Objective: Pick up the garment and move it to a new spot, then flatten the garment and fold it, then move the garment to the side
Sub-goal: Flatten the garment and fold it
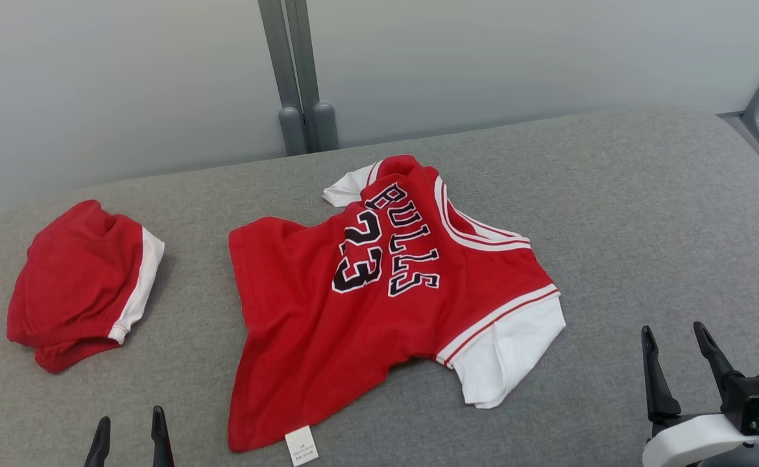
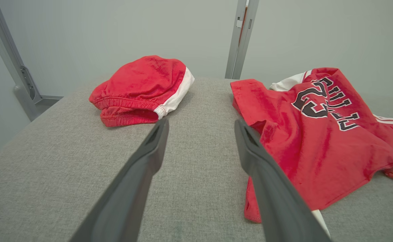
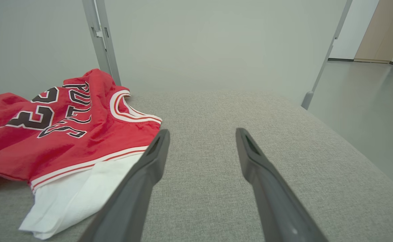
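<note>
A red jersey garment (image 1: 379, 298) with white sleeves and black "BULLS 23" lettering lies spread but rumpled in the middle of the grey padded table (image 1: 645, 214); a white label shows at its near hem. It also appears in the left wrist view (image 2: 310, 134) and the right wrist view (image 3: 55, 127). My left gripper (image 1: 130, 425) stands open at the near edge, left of the jersey's hem, holding nothing. Near the table's front right, my right gripper (image 1: 673, 332) is open and empty, to the right of the white sleeve (image 1: 512, 353).
Red shorts with a white stripe (image 1: 78, 282) lie bunched at the table's left side. Grey metal posts (image 1: 298, 78) stand behind the table against a pale wall. Another post (image 3: 324, 64) and open floor lie off the table's right edge.
</note>
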Controlling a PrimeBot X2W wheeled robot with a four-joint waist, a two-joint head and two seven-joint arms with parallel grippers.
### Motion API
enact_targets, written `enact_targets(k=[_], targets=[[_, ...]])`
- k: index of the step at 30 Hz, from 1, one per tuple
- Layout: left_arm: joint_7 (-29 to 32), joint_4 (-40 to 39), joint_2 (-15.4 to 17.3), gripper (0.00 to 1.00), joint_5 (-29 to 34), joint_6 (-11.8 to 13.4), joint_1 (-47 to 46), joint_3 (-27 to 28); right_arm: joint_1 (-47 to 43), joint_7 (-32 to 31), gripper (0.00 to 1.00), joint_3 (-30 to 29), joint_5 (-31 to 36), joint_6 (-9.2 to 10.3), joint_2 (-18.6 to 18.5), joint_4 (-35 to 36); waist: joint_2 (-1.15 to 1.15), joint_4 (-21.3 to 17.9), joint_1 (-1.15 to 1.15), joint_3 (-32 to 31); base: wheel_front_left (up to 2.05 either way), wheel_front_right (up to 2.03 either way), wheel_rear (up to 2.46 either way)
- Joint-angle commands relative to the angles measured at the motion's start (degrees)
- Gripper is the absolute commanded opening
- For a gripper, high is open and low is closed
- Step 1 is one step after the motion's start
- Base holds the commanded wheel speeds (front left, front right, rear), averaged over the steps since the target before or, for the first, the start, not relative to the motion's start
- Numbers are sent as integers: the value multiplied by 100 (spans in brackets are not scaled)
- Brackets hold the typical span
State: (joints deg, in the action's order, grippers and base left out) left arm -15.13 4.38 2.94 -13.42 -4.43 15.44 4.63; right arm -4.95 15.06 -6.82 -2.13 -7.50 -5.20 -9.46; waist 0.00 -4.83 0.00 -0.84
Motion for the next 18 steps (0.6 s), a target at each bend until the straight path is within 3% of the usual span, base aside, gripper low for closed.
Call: enact_targets(k=[1, 10, 14, 18], targets=[[-2, -12, -6, 100, 56, 24, -95, -4, 45, 18, 100, 4, 36, 2, -7, 29, 0, 0, 0, 1, 0, 0, 0], [-1, -259, -5, 100, 100, 29, -126, -291, 239, 17, 100, 488, 49, 2, -51, 223, 0, 6, 0, 66, 0, 0, 0], [246, 315, 1, 100, -304, -43, -311, -739, 490, -144, 100, 1203, -28, 1, -129, -557, 0, 37, 0, 128, 0, 0, 0], [955, 684, 2, 100, -604, 5, -627, -1047, 956, -738, 100, 1676, -323, 2, -156, -1351, 0, 67, 0, 315, 0, 0, 0]])
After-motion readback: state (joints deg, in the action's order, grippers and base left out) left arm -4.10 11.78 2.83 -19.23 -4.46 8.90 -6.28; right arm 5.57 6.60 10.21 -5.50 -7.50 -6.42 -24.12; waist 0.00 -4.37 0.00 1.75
